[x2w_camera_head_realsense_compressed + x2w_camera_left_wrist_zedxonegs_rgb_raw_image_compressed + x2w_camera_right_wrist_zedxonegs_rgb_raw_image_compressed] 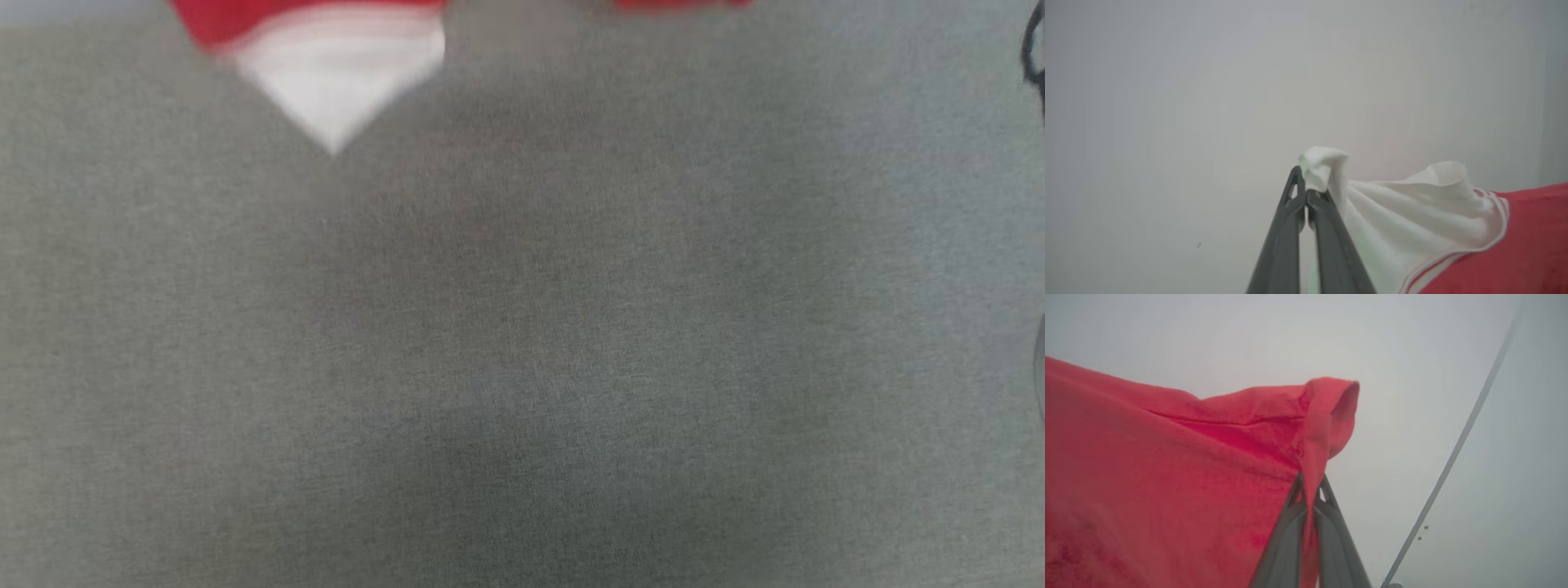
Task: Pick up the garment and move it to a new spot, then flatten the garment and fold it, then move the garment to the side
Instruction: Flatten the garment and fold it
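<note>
Your left tool (1305, 198) clamps the garment (1527, 245) by its white sleeve, and your right tool (1310, 494) clamps a red edge. You seem mid-carry; next, spread it flat.

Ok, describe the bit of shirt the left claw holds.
Start from the red shirt at the left wrist view's lower right. Its white sleeve runs left to the left claw; the pinched bit is the sleeve's bunched, plain white tip.

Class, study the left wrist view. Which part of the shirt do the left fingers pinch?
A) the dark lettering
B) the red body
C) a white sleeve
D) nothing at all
C: the left fingers are shut on a bunched tip of the white sleeve, with the shirt red beyond it.
</note>
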Robot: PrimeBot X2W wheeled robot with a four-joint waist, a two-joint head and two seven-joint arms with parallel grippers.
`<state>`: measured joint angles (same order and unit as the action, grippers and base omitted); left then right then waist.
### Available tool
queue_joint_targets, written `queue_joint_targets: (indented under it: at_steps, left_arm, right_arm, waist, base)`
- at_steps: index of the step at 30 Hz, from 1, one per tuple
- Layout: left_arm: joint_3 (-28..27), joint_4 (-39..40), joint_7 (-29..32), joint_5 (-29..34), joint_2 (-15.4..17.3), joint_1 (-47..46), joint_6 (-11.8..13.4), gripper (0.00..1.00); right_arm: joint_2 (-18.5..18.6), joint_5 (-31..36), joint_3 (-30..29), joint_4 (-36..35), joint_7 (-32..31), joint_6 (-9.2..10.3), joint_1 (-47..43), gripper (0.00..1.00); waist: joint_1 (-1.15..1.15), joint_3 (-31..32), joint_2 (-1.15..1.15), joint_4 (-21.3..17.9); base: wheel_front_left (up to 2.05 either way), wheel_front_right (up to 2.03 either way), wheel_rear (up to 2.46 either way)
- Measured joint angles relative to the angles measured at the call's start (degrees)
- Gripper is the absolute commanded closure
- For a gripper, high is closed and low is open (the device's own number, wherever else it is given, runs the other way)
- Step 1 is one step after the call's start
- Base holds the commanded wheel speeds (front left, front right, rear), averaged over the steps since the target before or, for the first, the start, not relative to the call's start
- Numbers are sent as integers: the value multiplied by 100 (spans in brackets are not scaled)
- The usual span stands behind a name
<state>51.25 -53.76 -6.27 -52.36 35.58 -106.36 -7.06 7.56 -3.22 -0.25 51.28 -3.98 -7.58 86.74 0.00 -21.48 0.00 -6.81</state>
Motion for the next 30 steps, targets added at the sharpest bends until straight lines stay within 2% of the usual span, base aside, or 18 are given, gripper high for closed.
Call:
queue_joint_targets:
  at_steps: [4,8,12,22,30]
  left_arm:
    - [-22,-122,-687,244,-60,-348,-9,100]
    - [-15,-164,-793,219,-154,-328,-26,100]
    - [272,30,-790,-111,-119,273,-33,100]
    - [1037,792,723,-1535,379,1959,-34,100]
    - [1327,1226,1876,-2404,742,3203,-34,100]
  right_arm:
    - [-109,755,-516,169,662,-1,192,100]
    - [-219,1154,-731,396,806,-1,222,100]
    - [-290,1426,-822,812,768,0,107,100]
    - [-311,1304,-715,1806,470,0,-635,100]
    - [-386,683,120,2152,187,0,-1328,100]
  waist:
    - [0,-254,0,22]
    - [0,-373,0,97]
    - [0,-423,0,236]
    - [0,-235,0,538]
    - [0,87,0,724]
  base:
    - [0,0,0]
    - [0,0,0]
    - [0,0,0]
    - [0,0,0]
    - [0,0,0]
